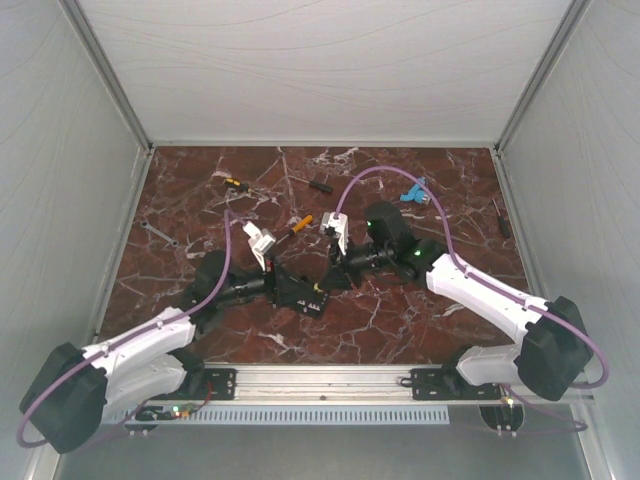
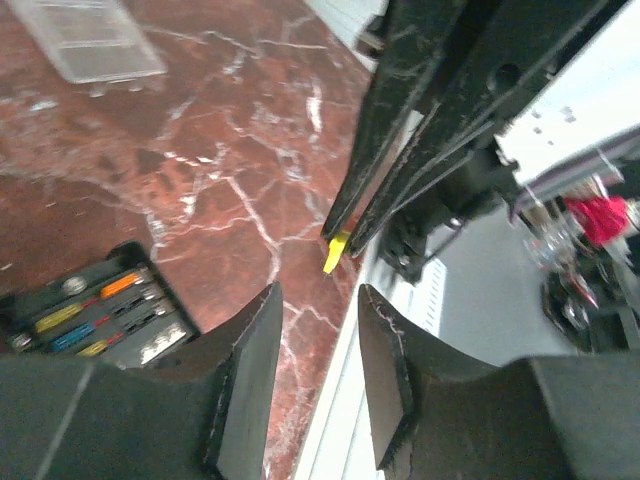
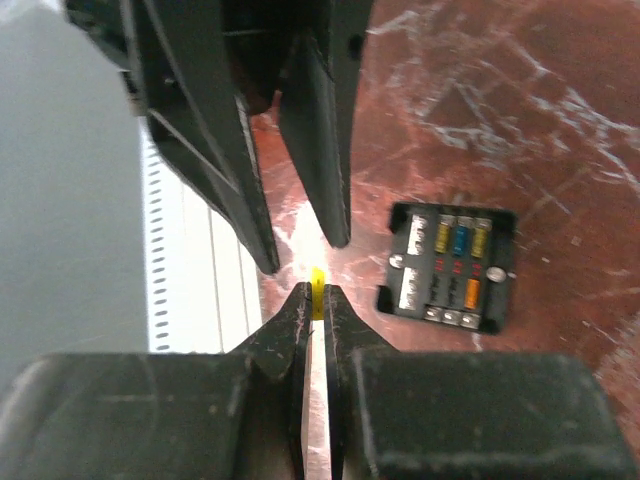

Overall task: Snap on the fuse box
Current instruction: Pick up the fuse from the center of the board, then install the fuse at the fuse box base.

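Observation:
The black fuse box (image 3: 450, 265) lies open on the marble with yellow, blue and orange fuses in its rows. It also shows at the lower left of the left wrist view (image 2: 90, 310). In the top view it lies just under the two grippers (image 1: 310, 298). My right gripper (image 3: 318, 292) is shut on a small yellow fuse (image 3: 318, 278) and holds it above the box, by its back right edge. My left gripper (image 2: 318, 295) is open and empty, facing the right gripper's tips. The yellow fuse (image 2: 336, 252) also shows in that view.
The clear square lid (image 2: 90, 40) lies on the marble, apart from the box. Small screwdrivers (image 1: 320, 184), an orange-handled tool (image 1: 300, 222), a wrench (image 1: 158, 233) and a blue part (image 1: 412, 193) lie towards the back. A metal rail (image 1: 320, 378) runs along the near edge.

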